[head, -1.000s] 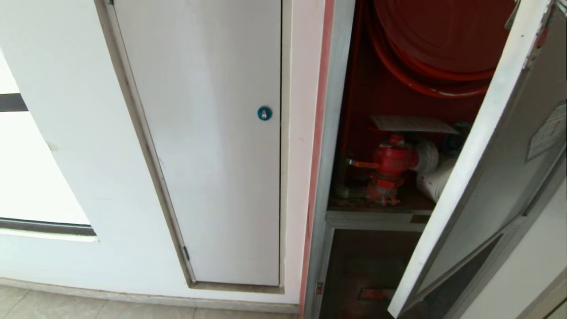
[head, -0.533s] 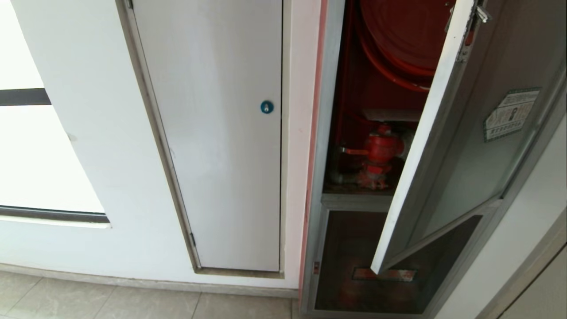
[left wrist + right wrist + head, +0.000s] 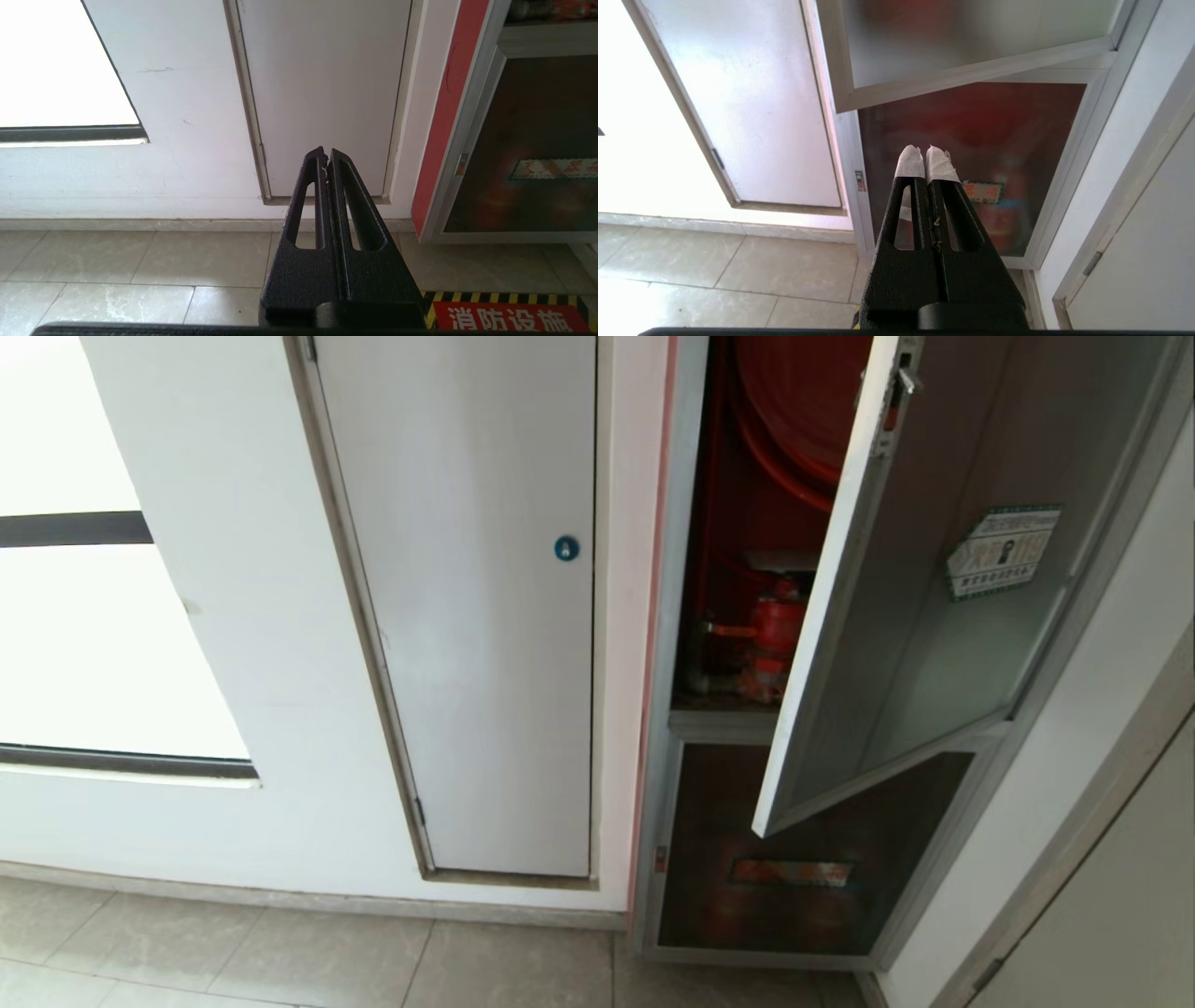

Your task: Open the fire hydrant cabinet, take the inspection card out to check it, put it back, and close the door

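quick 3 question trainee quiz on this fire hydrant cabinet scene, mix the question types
1. True or false: the door of the fire hydrant cabinet is fully closed.
2. The inspection card lies: A) on the floor B) above the red valve C) in the right gripper.
3. Fill in: the left gripper is ____, holding nothing.

Key: 1 false, it stands ajar; 2 B; 3 shut.

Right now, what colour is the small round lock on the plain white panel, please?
Blue round lock; clearest in the head view.
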`<state>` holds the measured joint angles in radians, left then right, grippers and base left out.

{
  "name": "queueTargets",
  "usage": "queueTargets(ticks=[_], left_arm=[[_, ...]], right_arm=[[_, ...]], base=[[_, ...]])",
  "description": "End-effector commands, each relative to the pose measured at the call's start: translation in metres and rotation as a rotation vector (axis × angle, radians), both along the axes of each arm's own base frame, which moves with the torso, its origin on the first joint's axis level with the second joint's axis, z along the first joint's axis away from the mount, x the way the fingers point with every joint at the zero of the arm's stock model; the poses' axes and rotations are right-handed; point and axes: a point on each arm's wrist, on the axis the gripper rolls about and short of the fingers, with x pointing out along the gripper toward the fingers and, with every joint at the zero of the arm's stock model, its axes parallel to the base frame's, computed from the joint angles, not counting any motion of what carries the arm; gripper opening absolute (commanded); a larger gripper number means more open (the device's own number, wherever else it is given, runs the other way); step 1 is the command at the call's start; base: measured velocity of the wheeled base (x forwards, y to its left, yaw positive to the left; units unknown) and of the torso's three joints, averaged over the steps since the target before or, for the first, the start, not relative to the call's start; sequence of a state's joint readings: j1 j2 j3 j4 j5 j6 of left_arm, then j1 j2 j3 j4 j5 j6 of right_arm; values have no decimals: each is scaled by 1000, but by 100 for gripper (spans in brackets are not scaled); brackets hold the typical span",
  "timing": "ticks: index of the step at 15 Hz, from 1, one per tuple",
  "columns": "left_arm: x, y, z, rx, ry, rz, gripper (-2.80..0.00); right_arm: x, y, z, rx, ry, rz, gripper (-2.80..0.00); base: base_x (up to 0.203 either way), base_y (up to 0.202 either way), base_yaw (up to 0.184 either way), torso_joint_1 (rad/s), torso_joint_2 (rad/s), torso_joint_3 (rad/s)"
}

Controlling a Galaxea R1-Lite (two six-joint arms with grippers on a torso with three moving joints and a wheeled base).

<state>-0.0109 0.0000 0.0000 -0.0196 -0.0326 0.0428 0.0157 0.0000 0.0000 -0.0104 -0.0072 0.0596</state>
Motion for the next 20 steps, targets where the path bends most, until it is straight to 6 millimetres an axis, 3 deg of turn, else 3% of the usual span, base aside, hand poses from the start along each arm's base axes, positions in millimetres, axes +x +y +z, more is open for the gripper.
queueTargets(ticks=[1, 5, 20], left_arm=[[1, 0, -3, 0, 13, 0, -280], [1, 0, -3, -1, 13, 0, -280], [1, 0, -3, -1, 13, 0, -280]], right_arm=[[0, 0, -1, 0, 4, -1, -280], [0, 0, -1, 0, 4, 2, -280], [0, 0, -1, 0, 4, 1, -280]], base=[[-194, 0, 2, 2, 2, 2], [-159, 0, 1, -3, 0, 3], [0, 0, 0, 2, 0, 0]])
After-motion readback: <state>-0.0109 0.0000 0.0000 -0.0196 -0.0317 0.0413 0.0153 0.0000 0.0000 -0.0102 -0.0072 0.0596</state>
